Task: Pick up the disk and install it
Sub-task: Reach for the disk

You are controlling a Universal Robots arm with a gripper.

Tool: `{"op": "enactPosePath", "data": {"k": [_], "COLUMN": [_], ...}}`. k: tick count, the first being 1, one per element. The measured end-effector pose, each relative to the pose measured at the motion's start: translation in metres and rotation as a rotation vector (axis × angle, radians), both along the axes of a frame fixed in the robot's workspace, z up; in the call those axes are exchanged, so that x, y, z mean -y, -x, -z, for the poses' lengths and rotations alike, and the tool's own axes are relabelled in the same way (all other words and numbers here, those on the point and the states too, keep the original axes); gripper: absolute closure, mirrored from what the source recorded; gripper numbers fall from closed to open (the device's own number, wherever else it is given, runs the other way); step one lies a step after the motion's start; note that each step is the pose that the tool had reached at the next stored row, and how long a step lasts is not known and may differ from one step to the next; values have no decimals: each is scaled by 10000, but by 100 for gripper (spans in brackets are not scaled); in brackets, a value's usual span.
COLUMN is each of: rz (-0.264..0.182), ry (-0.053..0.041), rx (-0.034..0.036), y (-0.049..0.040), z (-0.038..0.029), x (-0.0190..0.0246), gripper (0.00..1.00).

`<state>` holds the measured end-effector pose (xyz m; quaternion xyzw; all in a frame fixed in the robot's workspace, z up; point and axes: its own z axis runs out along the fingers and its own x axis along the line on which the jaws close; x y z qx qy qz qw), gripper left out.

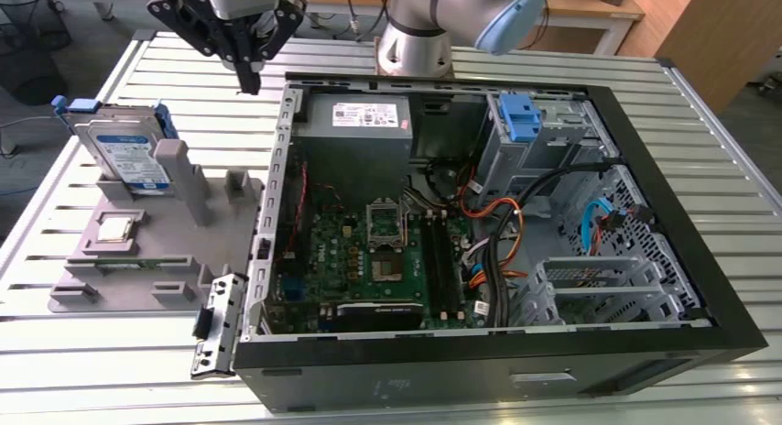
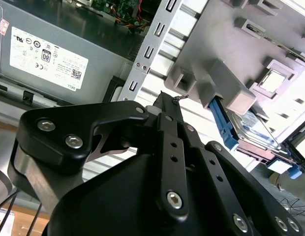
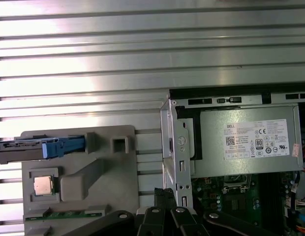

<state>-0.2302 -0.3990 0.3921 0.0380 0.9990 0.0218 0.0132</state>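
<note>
Hovering tool [image 1: 251, 77], fingers together; disk [image 1: 126, 155] label-side in exterior view, edge-on in first wrist view

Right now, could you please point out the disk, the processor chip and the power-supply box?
disk [image 1: 127, 158]: exterior view, on its white label.
processor chip [image 3: 43, 186]: first wrist view, centre of its silver top.
power-supply box [image 1: 366, 116]: exterior view, on its white sticker.
</note>
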Motion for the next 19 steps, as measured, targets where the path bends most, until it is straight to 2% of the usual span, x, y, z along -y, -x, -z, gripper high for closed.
{"op": "enactPosePath", "data": {"k": [13, 19], "rz": [-2, -2], "ry": [0, 0], "rx": [1, 0], "y": [152, 170], "z": [5, 5], "x": [0, 0], "gripper": [90, 90]}}
